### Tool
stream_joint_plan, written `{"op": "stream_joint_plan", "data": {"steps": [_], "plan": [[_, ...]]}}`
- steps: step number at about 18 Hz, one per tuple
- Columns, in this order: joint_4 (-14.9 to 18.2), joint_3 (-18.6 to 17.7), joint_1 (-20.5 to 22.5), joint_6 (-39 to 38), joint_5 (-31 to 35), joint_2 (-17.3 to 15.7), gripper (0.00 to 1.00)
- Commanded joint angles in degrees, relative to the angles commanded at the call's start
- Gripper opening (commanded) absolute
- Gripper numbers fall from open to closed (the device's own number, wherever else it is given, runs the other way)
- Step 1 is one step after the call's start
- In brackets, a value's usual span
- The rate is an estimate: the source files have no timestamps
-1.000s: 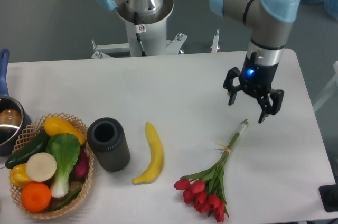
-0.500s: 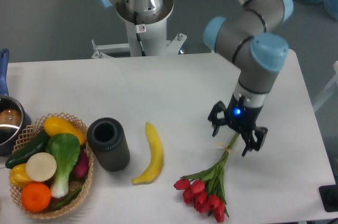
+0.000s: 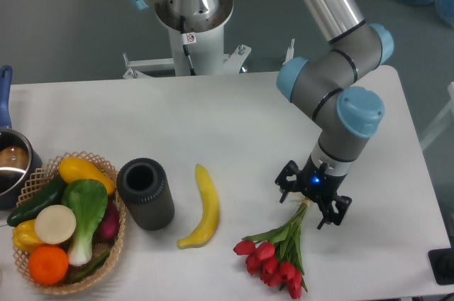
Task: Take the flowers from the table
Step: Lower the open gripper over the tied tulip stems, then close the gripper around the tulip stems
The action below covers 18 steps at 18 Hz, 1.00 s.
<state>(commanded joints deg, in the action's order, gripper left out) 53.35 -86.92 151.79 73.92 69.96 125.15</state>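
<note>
The flowers (image 3: 278, 255), a bunch of red tulips with green leaves and pale-green stems, lie on the white table (image 3: 234, 123) at the front right, heads toward the front edge. My gripper (image 3: 308, 211) is low over the table, its open jaws still above the stems near the leaves. The upper part of the stems is hidden under the gripper. The fingers (image 3: 286, 195) are still above the stems, apart from them as far as I can see.
A yellow banana (image 3: 203, 207) lies left of the flowers. A dark cylindrical cup (image 3: 145, 193) stands further left. A wicker basket (image 3: 62, 223) of vegetables and fruit sits at the front left, with a pot (image 3: 10, 162) at the left edge.
My gripper has moved down and forward-left from above the stem ends to above the stems near the leaves. The flowers have not moved.
</note>
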Motion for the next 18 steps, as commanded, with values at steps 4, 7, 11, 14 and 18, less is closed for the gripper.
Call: {"op": "stream_joint_plan", "data": {"steps": [4, 7, 11, 14, 18], "plan": [[-0.09, 0.17, 0.09, -1.05, -0.09, 1.05, 1.0], [-1.93, 0.26, 0.09, -2.37, -0.09, 2.2, 1.0], [-2.29, 0.7, 0.0, -3.08, -0.26, 2.9, 1.0], [-2.37, 0.7, -0.17, -3.69, -0.35, 3.35, 1.0], [-2.46, 0.7, -0.35, -3.6, -0.35, 3.43, 0.96]]}}
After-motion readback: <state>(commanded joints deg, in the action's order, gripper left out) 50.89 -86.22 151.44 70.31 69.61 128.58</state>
